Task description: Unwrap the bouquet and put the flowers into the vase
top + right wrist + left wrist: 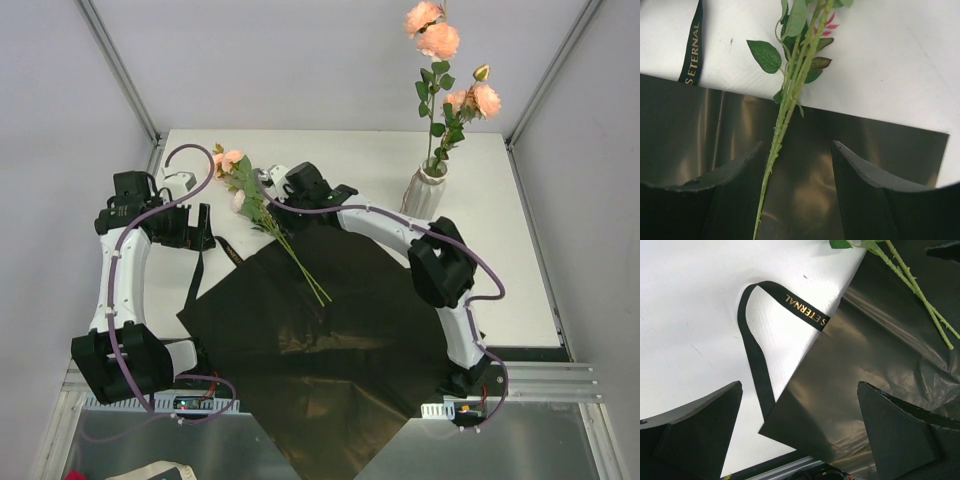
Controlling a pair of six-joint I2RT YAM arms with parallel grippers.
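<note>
Right tool (799, 145) half spread, its jaws either side of loose flower stems (790, 95) lying across the edge of the black sheet (330, 350), not pinching; left tool (799, 385) wide apart above the ribbon (755, 355); farther back, the vase (427, 190) on the surface (350, 150) holds roses (440, 40)

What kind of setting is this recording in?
Probably a lab robot cell, not a home: a white table, plain grey panel walls on metal framing, two robot arms bolted at its edge.

The wrapping sheet (330, 370) lies spread over the table's (520, 280) front centre, the ribbon (195, 280) at its left edge. Loose roses (280, 235) cross its far-left edge. Right rear, the vase (427, 190) holds more roses (440, 45).
</note>
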